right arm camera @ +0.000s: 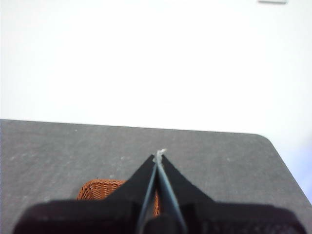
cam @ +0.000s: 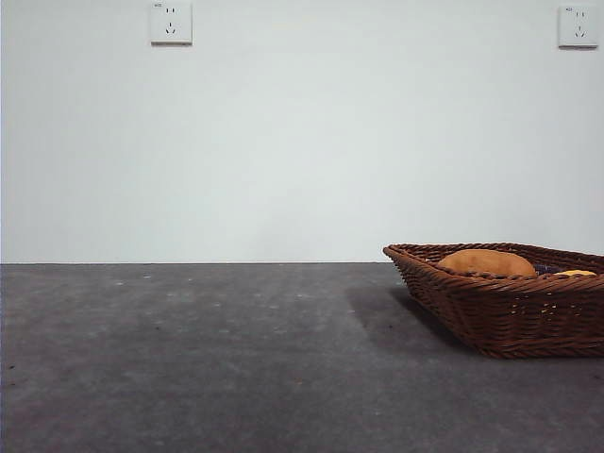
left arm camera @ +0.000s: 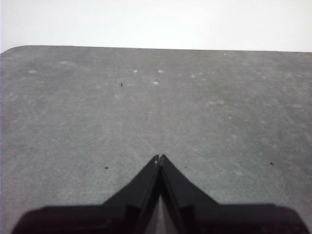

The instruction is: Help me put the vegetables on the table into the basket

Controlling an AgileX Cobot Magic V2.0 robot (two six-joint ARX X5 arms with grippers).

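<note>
Front view: basket (cam: 500, 316) cut off at right, veg (cam: 486, 262) half hidden.

From my left wrist camera I see the left arm's black two-jawed gripper (left arm camera: 160, 157) with its jaws pressed together into a single pointed tip, nothing between them. Beyond that tip spreads the wide, flat, dark grey matte desk (left arm camera: 156, 107), marked with faint pale speckles and a few tiny dark flecks. Past the desk's far edge, which rounds off at one corner, stands a plain white wall (left arm camera: 156, 22).
</note>
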